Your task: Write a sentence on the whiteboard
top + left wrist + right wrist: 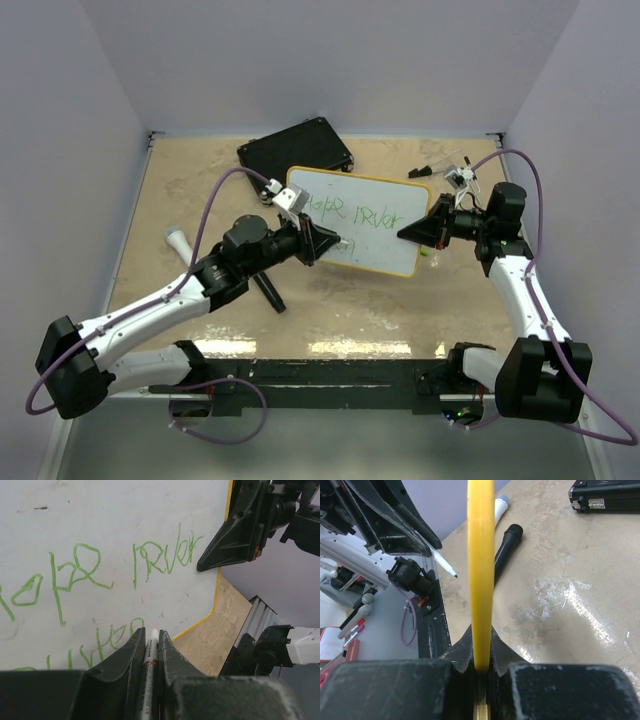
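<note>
The whiteboard point(365, 225) is held up above mid-table, white with a yellow rim point(481, 570). The sentence point(165, 557) is green handwriting in two lines across its face. My left gripper point(325, 243) is shut on a white marker point(151, 647), whose tip points at the board's face beside the lower line of writing; I cannot tell whether it touches. My right gripper point(415, 232) is shut on the board's right edge, with the rim clamped between its fingers point(465, 647). That gripper point(225, 550) also shows in the left wrist view, at the board's edge.
A black case point(297, 148) lies behind the board at the back. Left of the board are a white cap-like piece point(180, 240) and a black stick-shaped object point(268, 292). Small loose items point(448, 170) sit at the back right.
</note>
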`<state>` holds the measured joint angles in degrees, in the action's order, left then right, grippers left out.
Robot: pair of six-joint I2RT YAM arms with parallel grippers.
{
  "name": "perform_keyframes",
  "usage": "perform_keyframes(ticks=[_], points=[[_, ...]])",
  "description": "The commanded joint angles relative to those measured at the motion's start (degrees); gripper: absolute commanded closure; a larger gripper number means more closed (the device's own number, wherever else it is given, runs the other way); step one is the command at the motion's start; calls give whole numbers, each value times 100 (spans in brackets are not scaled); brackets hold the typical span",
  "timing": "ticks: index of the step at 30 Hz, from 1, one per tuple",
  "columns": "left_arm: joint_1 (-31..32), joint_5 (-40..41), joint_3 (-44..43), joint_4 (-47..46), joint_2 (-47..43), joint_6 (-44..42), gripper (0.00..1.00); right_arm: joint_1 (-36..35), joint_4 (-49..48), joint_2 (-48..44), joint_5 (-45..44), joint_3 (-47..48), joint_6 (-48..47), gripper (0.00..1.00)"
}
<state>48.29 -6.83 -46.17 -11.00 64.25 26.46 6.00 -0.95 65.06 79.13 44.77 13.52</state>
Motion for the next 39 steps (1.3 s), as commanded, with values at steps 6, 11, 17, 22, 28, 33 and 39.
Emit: perform_keyframes(ticks=[6,11,17,22,28,33,39], points=[[-48,191,266,-420,-474,255,100,-20,-327,-283,375,67,89,100],[-57,287,433,-543,-703,299,100,-20,-440,-274,384,32,186,100],[-74,323,478,-622,-756,325,100,-11,-467,-274,392,23,195,100],[-66,296,294,-657,-616,334,100,-11,-476,-283,392,14,204,100],[-13,270,-154,-648,-141,273,100,-20,-485,-265,392,14,204,100],[110,419,-471,-552,228,141,100,-2,-502,-274,401,14,213,100],[259,402,-665,-596,527,114,100,-11,-511,-257,401,23,213,100]])
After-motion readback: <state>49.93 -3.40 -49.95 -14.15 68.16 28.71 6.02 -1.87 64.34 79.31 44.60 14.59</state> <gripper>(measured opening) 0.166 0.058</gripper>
